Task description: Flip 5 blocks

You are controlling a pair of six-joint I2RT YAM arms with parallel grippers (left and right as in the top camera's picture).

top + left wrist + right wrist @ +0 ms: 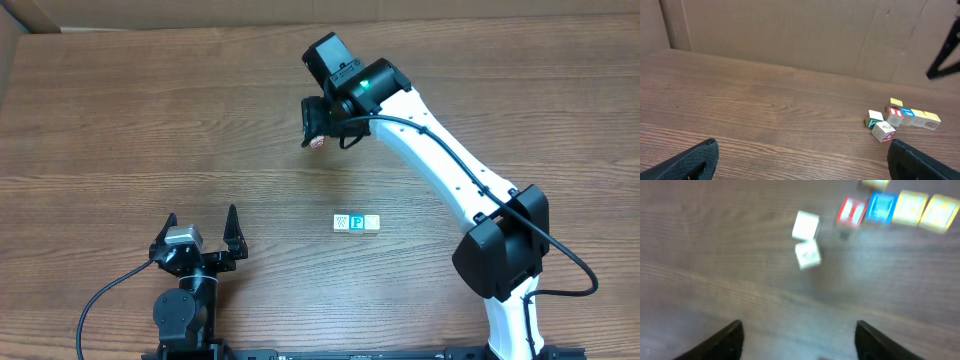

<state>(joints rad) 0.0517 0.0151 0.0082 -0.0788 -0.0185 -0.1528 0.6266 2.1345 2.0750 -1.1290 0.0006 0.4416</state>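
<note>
Right end effector holds its two dark fingers spread wide with nothing between them; in the overhead view it hangs over the desk at about 11 o'clock from the blocks. Left end effector is also spread fully and empty, at 9 o'clock from them and well apart. The blocks are small wooden cubes with pale faces, sharp edges and coloured print. In the left wrist view they lie at about 4 o'clock. Four stand in a straight row, touching side by side: one red, one blue, two with yellow faces. One more yellow-topped cube sits at 12 o'clock of the red one; I cannot tell if they touch. Two others, one with green print and one with red, lie loose and turned near the row's 9 o'clock end. The desk is smooth brown wood-grain. Plain cardboard closes the far side. The white right arm with black joints reaches across from 5 o'clock.
</note>
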